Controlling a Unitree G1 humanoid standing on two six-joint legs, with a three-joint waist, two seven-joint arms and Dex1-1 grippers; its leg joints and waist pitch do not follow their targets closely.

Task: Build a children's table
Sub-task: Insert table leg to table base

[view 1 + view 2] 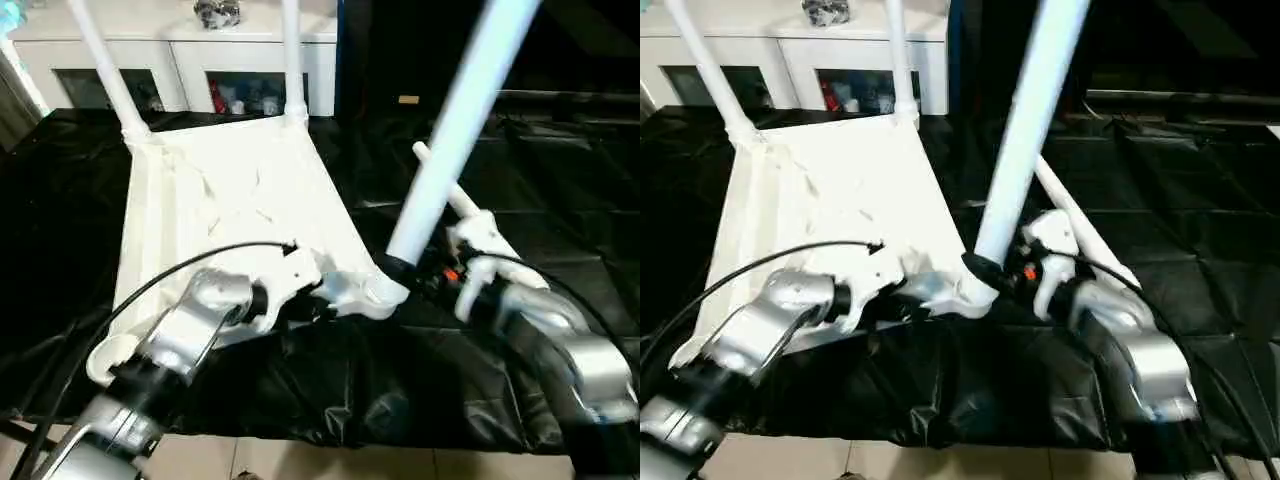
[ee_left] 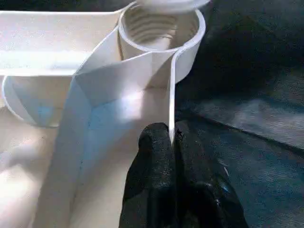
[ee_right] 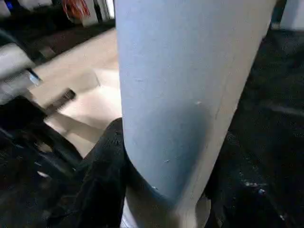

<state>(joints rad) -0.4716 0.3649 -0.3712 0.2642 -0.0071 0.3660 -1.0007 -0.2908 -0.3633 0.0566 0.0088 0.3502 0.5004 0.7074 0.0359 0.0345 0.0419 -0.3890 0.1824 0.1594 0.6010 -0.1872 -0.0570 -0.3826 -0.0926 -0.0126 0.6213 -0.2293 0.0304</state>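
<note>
tabletop lies upside down mid-table, two legs in its far sockets; right pincer grips a third leg at the near socket, left pincer pinches the rim, a fourth leg waits.

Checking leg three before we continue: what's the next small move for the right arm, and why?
Probably bring the leg down into the near corner socket. The right gripper is shut on the leg's lower end, which leans rather than standing straight like the two far legs. The left gripper pinches the tabletop rim, bracing it.
</note>
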